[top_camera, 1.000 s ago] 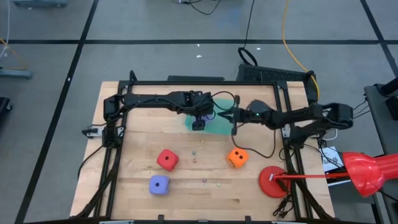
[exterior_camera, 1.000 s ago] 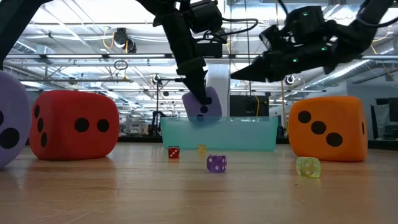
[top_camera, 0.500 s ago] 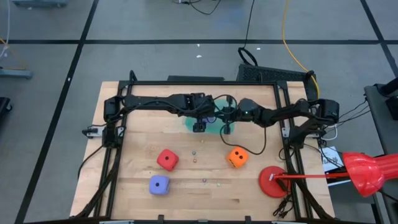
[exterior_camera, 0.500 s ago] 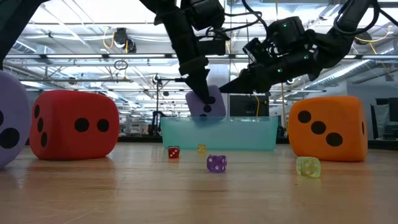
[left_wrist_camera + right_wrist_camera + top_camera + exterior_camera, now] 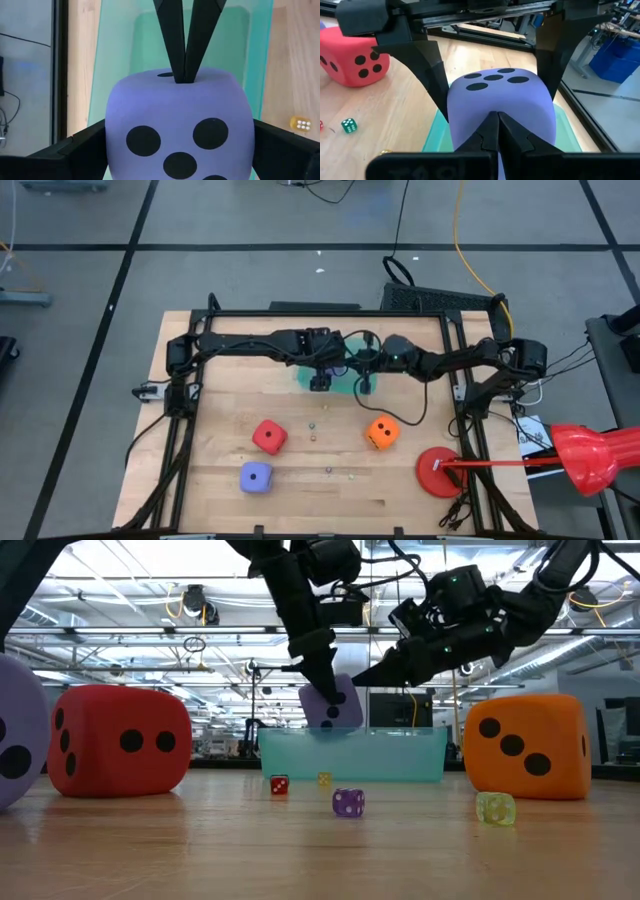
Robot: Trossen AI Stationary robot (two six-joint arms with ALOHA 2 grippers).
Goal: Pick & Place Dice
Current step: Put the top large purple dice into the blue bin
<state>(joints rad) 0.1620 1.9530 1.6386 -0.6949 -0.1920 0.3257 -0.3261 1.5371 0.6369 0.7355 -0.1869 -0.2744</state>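
A purple-blue die (image 5: 332, 706) hangs in my left gripper (image 5: 325, 690) over the teal tray (image 5: 400, 758); my left wrist view fills with it (image 5: 177, 135). My right gripper (image 5: 365, 678) is shut, and its tips (image 5: 182, 75) stand at the die's right-hand face. Three more dice rest flat on the wood: red (image 5: 268, 437), orange (image 5: 380, 432) and a second purple-blue one (image 5: 256, 477). My left gripper pinches the purple-blue die between its two fingers (image 5: 85, 147), one on each of two opposite side faces (image 5: 112, 135). The fingers come from above, slanting down. The die is lifted clear and slightly tilted, its lower edge about level with the tray's rim. My right gripper has its shut fingertips (image 5: 497, 125) against the die's face that looks toward the table's right (image 5: 470, 115). It comes from the right, slanting slightly down. The fingers hold nothing between them.
Several tiny dice (image 5: 348, 802) lie on the wood between the tray and the near edge. A red desk lamp's round base (image 5: 438, 472) with its red arm sits near the right front corner. Black frame rails (image 5: 180, 440) run along both table sides. Bare wood shows at the near edge.
My right gripper has moved toward the table's left, from above the tray down to the die held by my left gripper, and it now meets that die. My left gripper and the die have stayed over the tray.
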